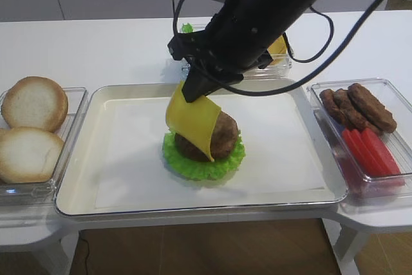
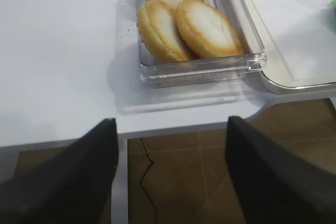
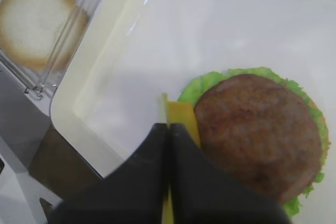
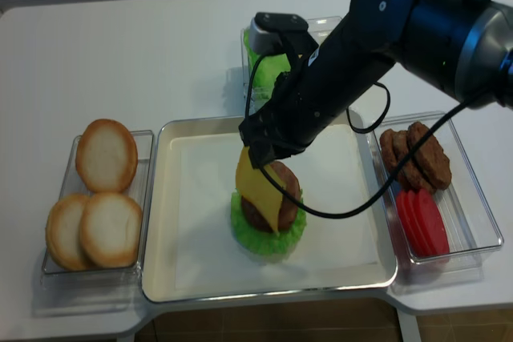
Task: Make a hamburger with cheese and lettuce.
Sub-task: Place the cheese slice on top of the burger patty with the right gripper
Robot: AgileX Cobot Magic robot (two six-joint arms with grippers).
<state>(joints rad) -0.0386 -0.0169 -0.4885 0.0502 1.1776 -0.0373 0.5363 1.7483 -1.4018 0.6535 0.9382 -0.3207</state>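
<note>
Nearest to me, on the white desk (image 1: 96,49), the large cream rectangular tray (image 1: 84,159) is carrying the work. On its white liner the flat, frilly, bright green lettuce leaf (image 1: 205,165) is lying, and the round, thick, dark brown meat patty (image 1: 219,138) is sitting on top of it, so I am judging these two layers as done.

The cheese step is in progress. My right tool (image 1: 193,88) is clenching the thin, square, smooth yellow cheese slice (image 1: 193,120) by its upper edge. The slice is hanging tilted, with its lower part draping over the near left side of the patty; I cannot tell how much of it is really touching. In the right wrist view the jaws are standing pressed together with only a narrow yellow strip between them. What is left, I think, is laying the slice flat on the patty and releasing it.

My left tool (image 2: 170,177) is waiting with its jaws wide apart, grasping nothing, beside the clear plastic box of pale round bread buns (image 2: 184,22) at the left.

Farther right, a clear box is holding round brown meat patties and red tomato slices, untouched. No bun is on the stack.
</note>
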